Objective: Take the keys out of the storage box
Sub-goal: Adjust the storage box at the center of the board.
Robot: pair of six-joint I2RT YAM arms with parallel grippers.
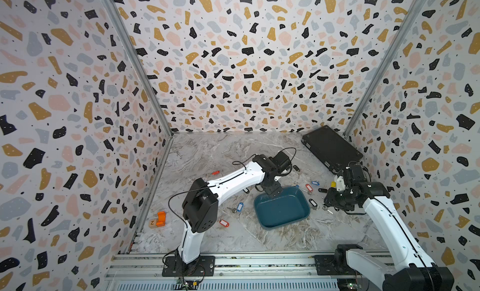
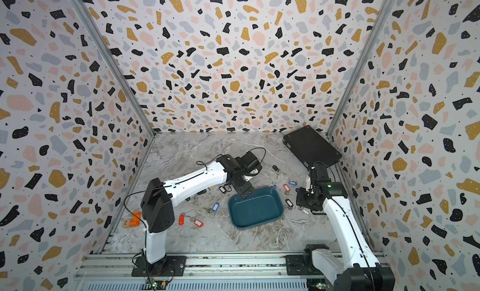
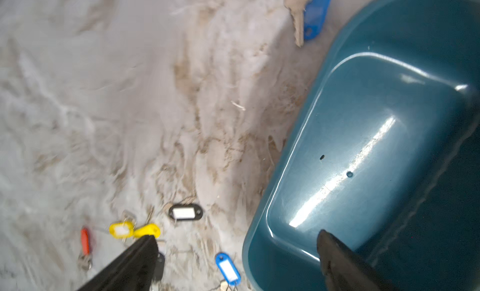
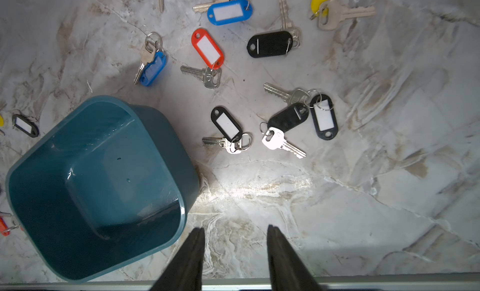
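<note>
The storage box [image 1: 281, 209] [image 2: 255, 209] is a shallow teal tray lying on the marble table, and nothing shows inside it [image 4: 91, 185]. The keys lie scattered on the table around it: a red-tagged one [image 4: 207, 46], a blue-tagged one [image 4: 230, 11], a black-tagged one [image 4: 226, 123] and a blue-tagged one [image 1: 239, 206]. My left gripper [image 1: 272, 191] [image 3: 237, 235] is open wide astride the box's far rim [image 3: 285, 159], one finger over the inside and one over the table. My right gripper [image 1: 327, 202] [image 4: 235, 228] is open over bare table beside the box.
A flat black case [image 1: 330, 149] leans at the back right corner. An orange block [image 1: 161, 219] sits by the left wall. Patterned walls close three sides, and an aluminium rail [image 1: 233, 261] runs along the front. More tagged keys [image 3: 185, 211] lie left of the box.
</note>
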